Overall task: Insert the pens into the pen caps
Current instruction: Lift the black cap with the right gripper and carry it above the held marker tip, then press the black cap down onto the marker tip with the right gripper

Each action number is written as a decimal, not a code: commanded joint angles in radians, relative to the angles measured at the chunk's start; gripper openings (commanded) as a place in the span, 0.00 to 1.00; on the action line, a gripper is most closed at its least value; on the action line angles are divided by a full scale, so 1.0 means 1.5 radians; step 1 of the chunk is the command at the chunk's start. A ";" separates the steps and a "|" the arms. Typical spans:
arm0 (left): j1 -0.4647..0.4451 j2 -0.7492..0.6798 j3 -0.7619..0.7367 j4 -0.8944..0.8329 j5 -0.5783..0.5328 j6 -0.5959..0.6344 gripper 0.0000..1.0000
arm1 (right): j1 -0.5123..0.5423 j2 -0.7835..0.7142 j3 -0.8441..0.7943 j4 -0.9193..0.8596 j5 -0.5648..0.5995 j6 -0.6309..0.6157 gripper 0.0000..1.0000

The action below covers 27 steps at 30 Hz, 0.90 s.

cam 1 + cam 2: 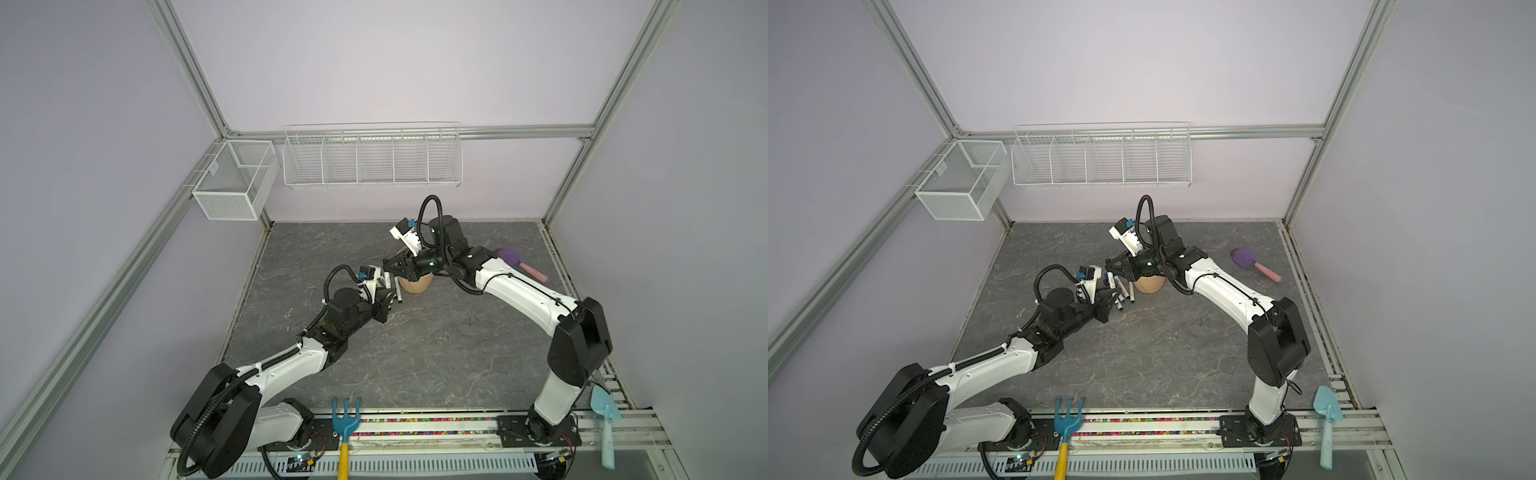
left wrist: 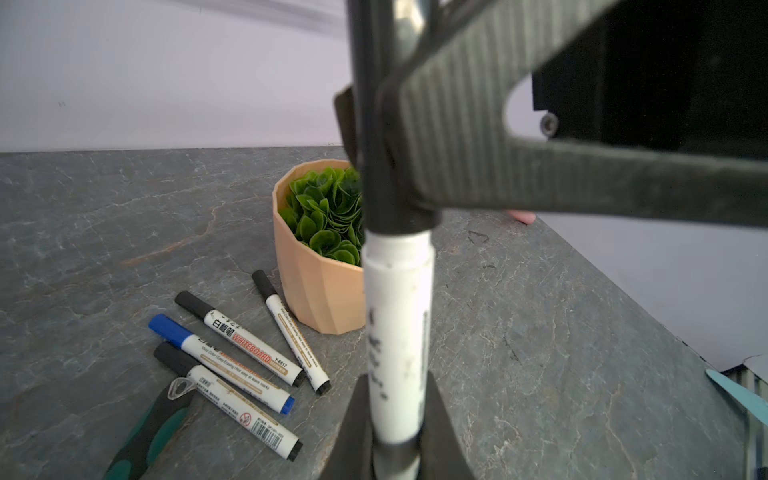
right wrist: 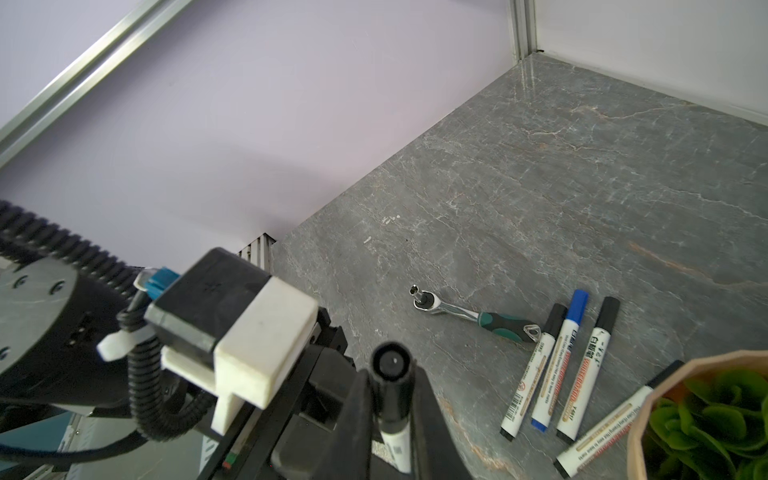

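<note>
Your left gripper (image 2: 397, 419) is pinched on the white barrel of one pen (image 2: 397, 332). It holds the pen upright just beside the plant pot (image 2: 316, 291). Your right gripper (image 3: 392, 405) is around the black cap (image 3: 394, 390) that sits over that pen's tip end.

The tip is hidden inside the cap. A white collar shows under the cap's rim, so you cannot tell whether the cap is pushed fully home. In the left wrist view the frame edge cuts off the barrel's lower end.

In both top views the grippers meet just left of the pot and the pen's white barrel shows between them. The right arm hides much of the pot there.

Four other pens (image 2: 245, 338) lie capped on the table (image 2: 540, 332) beside the pot. Three caps are black, and one is a blue cap (image 2: 166, 328). In the right wrist view the pot's rim overlaps the nearest pen's cap.

The wrench (image 3: 478, 318) lies beyond them from the pot. In the left wrist view its head is cut off.
</note>
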 commanded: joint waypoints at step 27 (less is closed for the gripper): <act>-0.057 0.031 -0.011 0.164 -0.135 0.120 0.00 | -0.025 -0.121 -0.085 -0.030 0.039 0.045 0.47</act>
